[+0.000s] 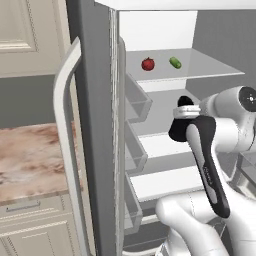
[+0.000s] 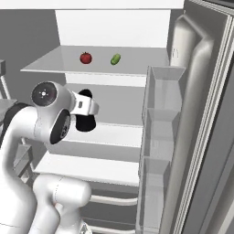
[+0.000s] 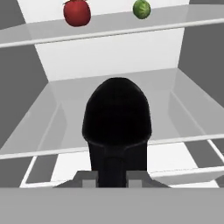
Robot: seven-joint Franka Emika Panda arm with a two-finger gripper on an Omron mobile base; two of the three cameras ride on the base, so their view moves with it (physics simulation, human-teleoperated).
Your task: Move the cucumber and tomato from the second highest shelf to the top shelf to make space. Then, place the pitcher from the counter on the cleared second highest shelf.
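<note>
Already perched on the uppermost pale grey translucent fridge shelf panel [image 1: 210,67], the small red tomato with its dark stem tuft [image 1: 148,63] and the short bright green cucumber [image 1: 175,62] sit near each other but apart, as the white Franka arm carries the tall matte black pitcher [image 3: 116,124] toward the open refrigerator. The two-finger gripper [image 3: 114,175] has its jaws drawn narrow around the pitcher's upper part, the dark jug rising straight ahead of the hand camera. From the base cameras the pitcher [image 2: 85,119] hangs in front of the second translucent shelf panel [image 2: 123,103], which lies bare and ready; whether the base has crossed the shelf's front edge cannot be told. By the look of it, two-thirds of the job is done and only the placing remains.

Doing it well would seem to call for keeping the jug upright, its base just above the shelf's front lip [image 3: 183,140] and its top under the panel overhead, pushing deep enough that the wide foot rests fully on the shelf, then lowering before letting go. A jug set down too near the edge risks tipping outward. The pinkish-brown marbled counter [image 1: 30,160] stands to the left, beyond the open grey fridge door [image 1: 95,125].
</note>
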